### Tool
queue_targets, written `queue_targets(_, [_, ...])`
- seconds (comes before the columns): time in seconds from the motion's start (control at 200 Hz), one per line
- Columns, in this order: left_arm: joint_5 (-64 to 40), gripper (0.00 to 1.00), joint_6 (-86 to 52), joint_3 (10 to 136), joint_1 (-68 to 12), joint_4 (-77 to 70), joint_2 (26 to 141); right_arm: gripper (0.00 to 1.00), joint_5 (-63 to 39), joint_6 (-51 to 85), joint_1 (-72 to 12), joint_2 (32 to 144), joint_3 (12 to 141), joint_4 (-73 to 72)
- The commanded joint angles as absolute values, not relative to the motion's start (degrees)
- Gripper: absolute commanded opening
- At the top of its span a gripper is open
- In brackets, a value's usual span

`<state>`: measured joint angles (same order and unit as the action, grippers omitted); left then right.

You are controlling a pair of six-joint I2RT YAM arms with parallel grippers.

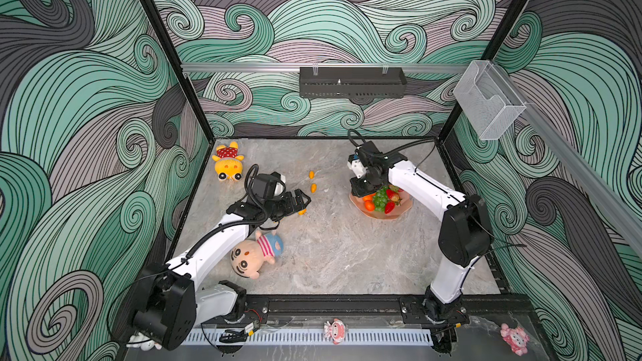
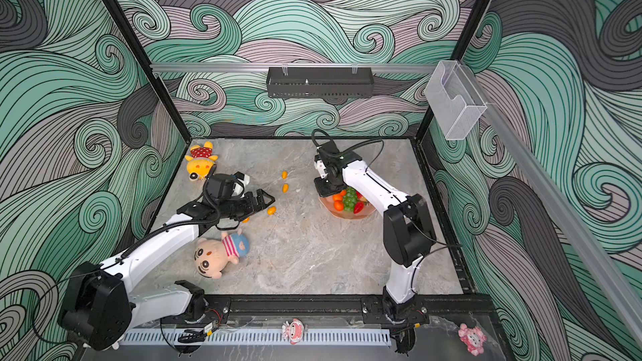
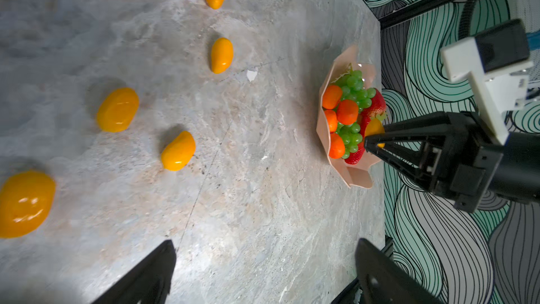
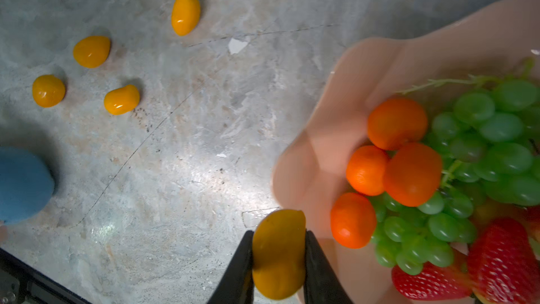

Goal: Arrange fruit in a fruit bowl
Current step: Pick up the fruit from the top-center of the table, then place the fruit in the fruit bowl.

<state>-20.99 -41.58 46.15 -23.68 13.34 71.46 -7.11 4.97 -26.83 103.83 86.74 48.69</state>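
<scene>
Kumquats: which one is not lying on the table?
The kumquat pinched in the right end effector, by the fruit bowl; the rest lie loose on the table.

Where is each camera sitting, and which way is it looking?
Both top views: high up front, looking down on the whole table; left arm and right arm show.
Left wrist: on the left arm, facing the fruit bowl; its open left gripper shows.
Right wrist: on the right arm, looking down beside the bowl; right gripper pinching a kumquat.
Shared: both wrist views see the loose kumquats.

Scalloped peach bowl (image 1: 386, 216) near the table's (image 1: 347, 255) right edge holds tangerines (image 4: 412, 174), grapes (image 4: 496, 141) and strawberries (image 4: 502, 258). Yellow kumquats (image 3: 178, 150) lie scattered mid-table, and another kumquat (image 4: 279, 254) is pinched in the right gripper (image 4: 279, 233).
</scene>
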Motion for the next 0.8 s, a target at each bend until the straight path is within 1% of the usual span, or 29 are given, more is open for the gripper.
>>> queue_targets(0.0, [-19.03,0.99,-42.01,51.32,-26.54,9.35,75.20,0.26,-8.45,5.58,-24.65,103.36,85.67,47.28])
queue_targets(0.14, [-19.08,0.99,-42.10,55.30,-29.09,8.47,80.32,0.26,-9.12,5.11,-23.08,106.19,86.35,47.25])
queue_targets(0.285, [-19.17,0.98,-42.06,56.78,-30.49,8.33,83.52,0.26,-11.20,4.78,-23.12,109.60,86.75,47.54])
queue_targets(0.5, [-18.90,0.99,-42.37,55.15,-31.03,8.09,83.06,0.28,-12.15,4.08,-23.14,110.69,84.94,47.18])
queue_targets(0.79, [-18.02,0.99,-42.13,54.02,-31.11,9.24,82.10,0.36,-13.05,4.26,-23.20,111.36,84.69,47.42])
